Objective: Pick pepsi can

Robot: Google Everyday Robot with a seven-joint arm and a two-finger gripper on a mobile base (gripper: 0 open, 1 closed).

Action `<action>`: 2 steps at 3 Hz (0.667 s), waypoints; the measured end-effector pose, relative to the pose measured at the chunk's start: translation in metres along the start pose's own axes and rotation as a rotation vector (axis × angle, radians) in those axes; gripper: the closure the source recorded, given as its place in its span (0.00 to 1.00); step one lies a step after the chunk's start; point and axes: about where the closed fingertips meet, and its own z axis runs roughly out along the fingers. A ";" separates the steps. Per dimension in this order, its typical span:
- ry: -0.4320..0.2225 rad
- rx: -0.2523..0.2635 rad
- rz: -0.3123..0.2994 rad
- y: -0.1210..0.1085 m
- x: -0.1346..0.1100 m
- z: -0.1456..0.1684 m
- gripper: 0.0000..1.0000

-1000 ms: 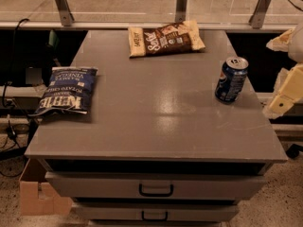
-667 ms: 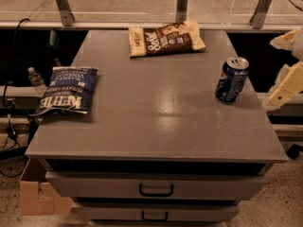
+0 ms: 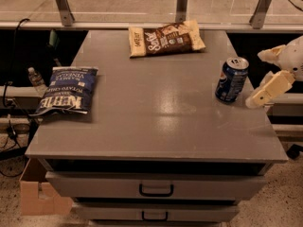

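Note:
The pepsi can (image 3: 231, 80) is a small dark-blue can with a silver top. It stands upright near the right edge of the grey table (image 3: 156, 122). My gripper (image 3: 257, 79) is just to the right of the can, at about the can's height and apart from it. Its cream fingers (image 3: 269, 89) are spread open with nothing between them. The arm behind it runs off the right edge of the view.
A blue Kettle chip bag (image 3: 66, 90) lies flat at the table's left side. A brown chip bag (image 3: 165, 38) lies at the back centre. Drawers (image 3: 156, 188) sit under the tabletop. A cardboard box (image 3: 38, 193) is on the floor at lower left.
My gripper has moved a little to the left, closer to the pepsi can. The can and both bags have not moved.

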 end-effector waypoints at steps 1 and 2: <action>-0.138 -0.070 0.067 -0.008 -0.005 0.035 0.02; -0.245 -0.133 0.122 -0.022 -0.011 0.021 0.25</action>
